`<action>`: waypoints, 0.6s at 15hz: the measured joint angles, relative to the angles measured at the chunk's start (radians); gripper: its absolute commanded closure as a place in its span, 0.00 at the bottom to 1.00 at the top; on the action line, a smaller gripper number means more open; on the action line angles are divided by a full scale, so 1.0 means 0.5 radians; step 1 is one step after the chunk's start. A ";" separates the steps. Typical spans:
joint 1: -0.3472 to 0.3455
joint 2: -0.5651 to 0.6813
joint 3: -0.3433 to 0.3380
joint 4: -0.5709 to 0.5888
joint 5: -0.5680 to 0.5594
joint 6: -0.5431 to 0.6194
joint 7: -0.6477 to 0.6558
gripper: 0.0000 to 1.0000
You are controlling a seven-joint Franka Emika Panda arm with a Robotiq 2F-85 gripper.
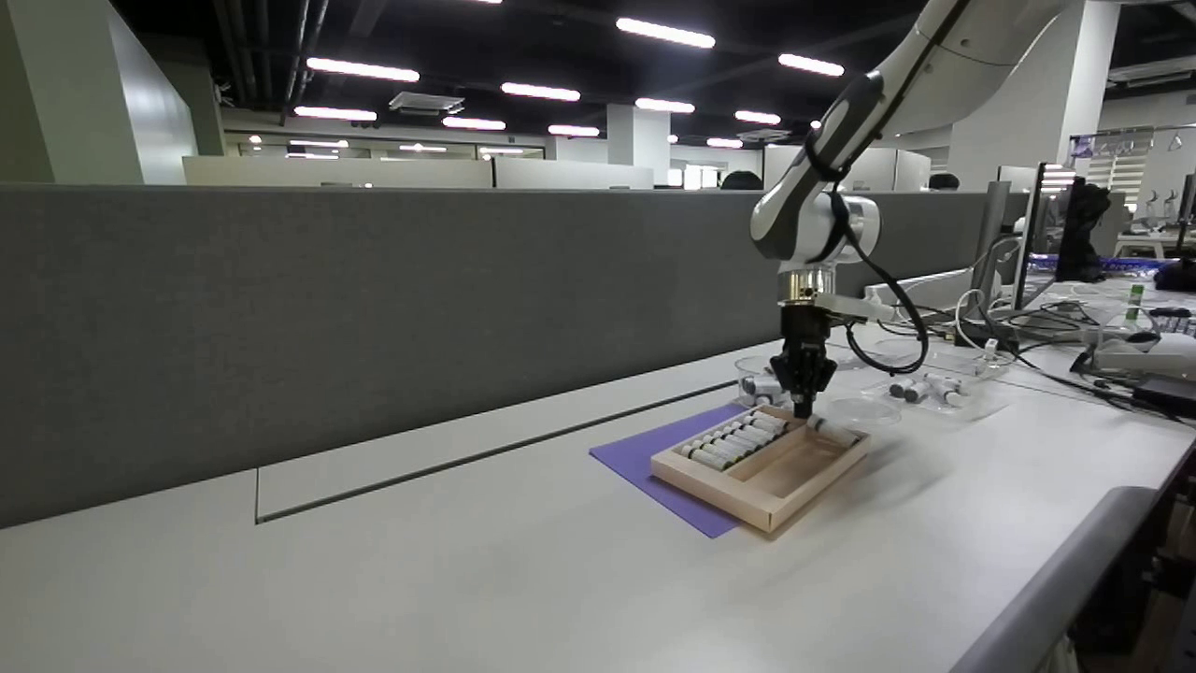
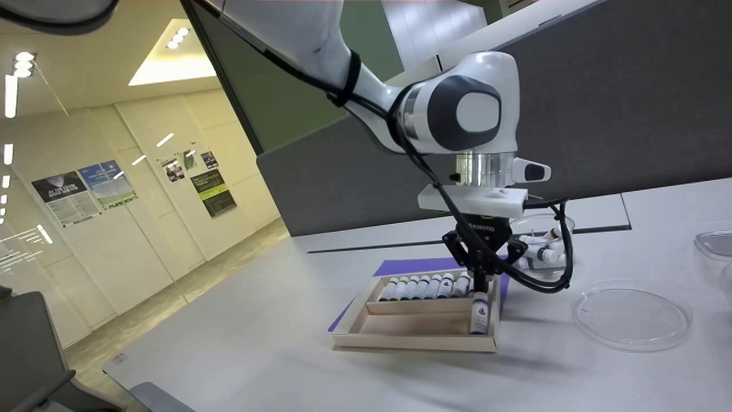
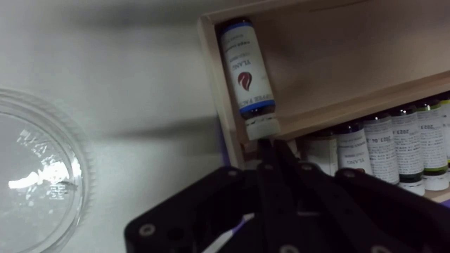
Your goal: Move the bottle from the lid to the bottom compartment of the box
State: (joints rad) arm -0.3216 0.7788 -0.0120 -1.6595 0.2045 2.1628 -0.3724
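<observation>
The bottle is dark, topped with a white cap and wrapped in a white label edged with blue bands; a red drop is printed on it. It is laid on its side in the bottom compartment of the box, just beside an end wall, its base turned away from the divider. Whether the cap is rested on the divider cannot be told. The box, shallow, tan and rectangular, is divided lengthwise and set open side up, partly over a purple sheet.
</observation>
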 measured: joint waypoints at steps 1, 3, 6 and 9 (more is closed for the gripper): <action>0.001 0.009 0.002 0.009 0.000 -0.007 0.000 1.00; 0.004 0.023 0.009 0.028 0.000 -0.039 0.000 1.00; 0.027 0.039 0.017 0.053 0.000 -0.120 0.000 1.00; 0.065 0.043 0.018 0.055 -0.003 -0.139 0.000 0.68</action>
State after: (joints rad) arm -0.2893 0.8002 -0.0031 -1.6318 0.2030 2.0931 -0.3724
